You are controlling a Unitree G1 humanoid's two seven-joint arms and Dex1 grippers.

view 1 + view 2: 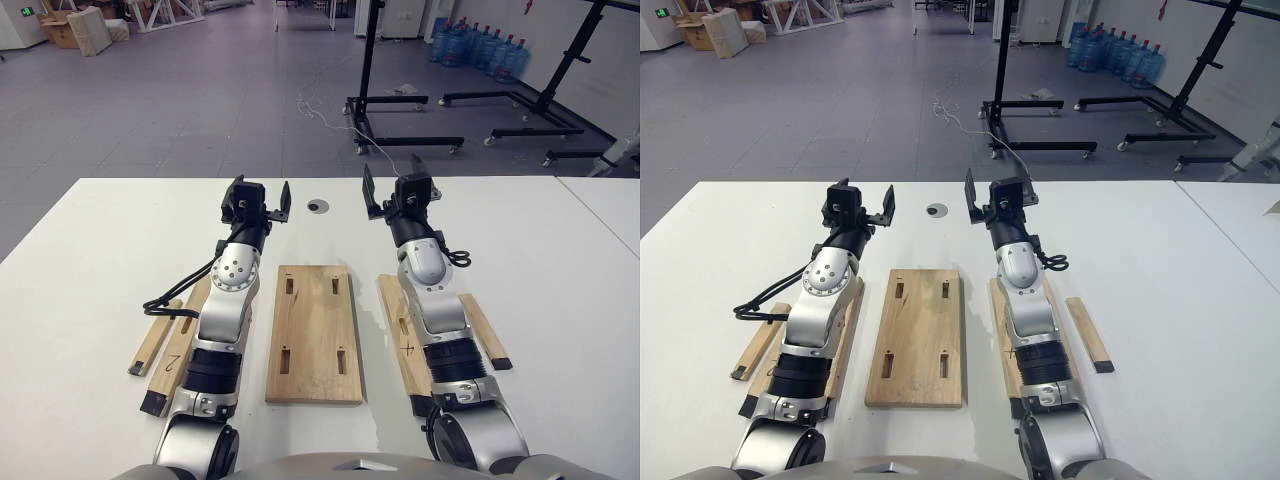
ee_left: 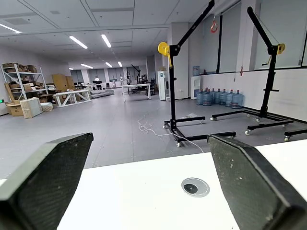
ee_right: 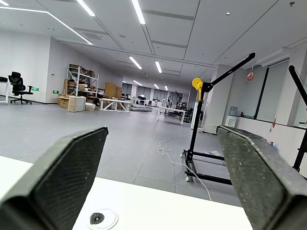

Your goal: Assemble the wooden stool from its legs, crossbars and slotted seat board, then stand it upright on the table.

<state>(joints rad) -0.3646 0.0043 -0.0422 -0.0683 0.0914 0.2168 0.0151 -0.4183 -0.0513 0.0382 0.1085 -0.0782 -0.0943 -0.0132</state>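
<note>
The slotted seat board (image 1: 313,333) lies flat on the white table (image 1: 90,260) between my two arms, its several slots facing up. A wide wooden leg piece (image 1: 172,360) and a thinner crossbar (image 1: 152,338) lie under and beside my left forearm. Another leg piece (image 1: 400,335) lies under my right forearm, with a crossbar (image 1: 487,332) just right of it. My left gripper (image 1: 262,195) and right gripper (image 1: 393,185) are both open and empty, held above the table beyond the board. The wrist views show each pair of fingers (image 2: 45,184) (image 3: 62,177) spread wide.
A round cable grommet (image 1: 318,206) sits in the table between the grippers, near the far edge. A second white table (image 1: 612,205) adjoins on the right. Black wheeled stands (image 1: 400,110) and water bottles (image 1: 485,48) are on the floor beyond.
</note>
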